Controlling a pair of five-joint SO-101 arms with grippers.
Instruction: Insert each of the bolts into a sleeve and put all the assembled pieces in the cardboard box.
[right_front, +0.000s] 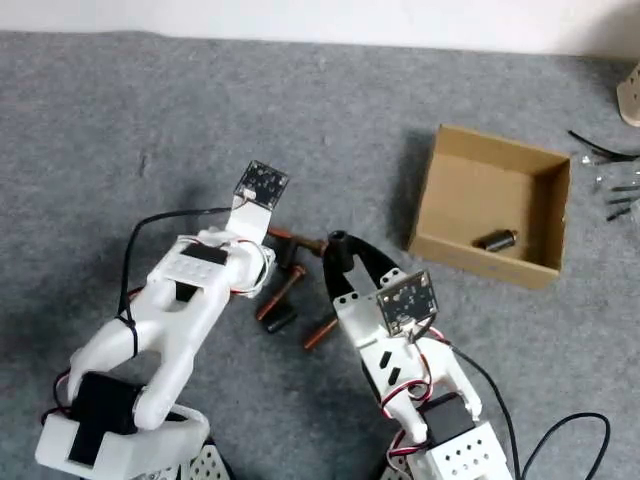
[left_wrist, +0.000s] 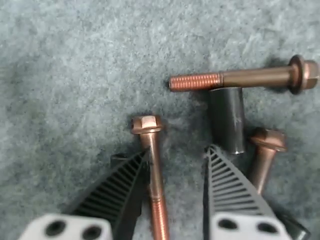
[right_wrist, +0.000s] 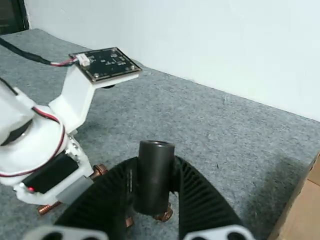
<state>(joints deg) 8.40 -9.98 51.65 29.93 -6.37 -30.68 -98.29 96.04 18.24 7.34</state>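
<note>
- Here, the left gripper (left_wrist: 178, 148) stands open, with a bolt (left_wrist: 152, 170) between its fingers and against one of them. The bolt's length runs along the fingers, head past the tips.
- The right gripper (right_wrist: 154, 172) is clamped on a sleeve (right_wrist: 156, 155), whose length runs across the fingers, open end up.

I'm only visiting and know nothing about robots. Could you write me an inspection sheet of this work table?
Surface: grey carpet-like mat, flat.
Job's things: cardboard box with one dark cylinder inside; bolts and loose sleeves on the mat between the arms.
Clutter: small dark bits and a pale object beyond the box, at the mat's edge.
Grippers: left gripper, jaws open, nearest bolt lying between them; right gripper, jaws shut on the held sleeve.
Cables: black cable on the left arm; another beside the right arm's base.
Surroundings: white wall behind the table.
</note>
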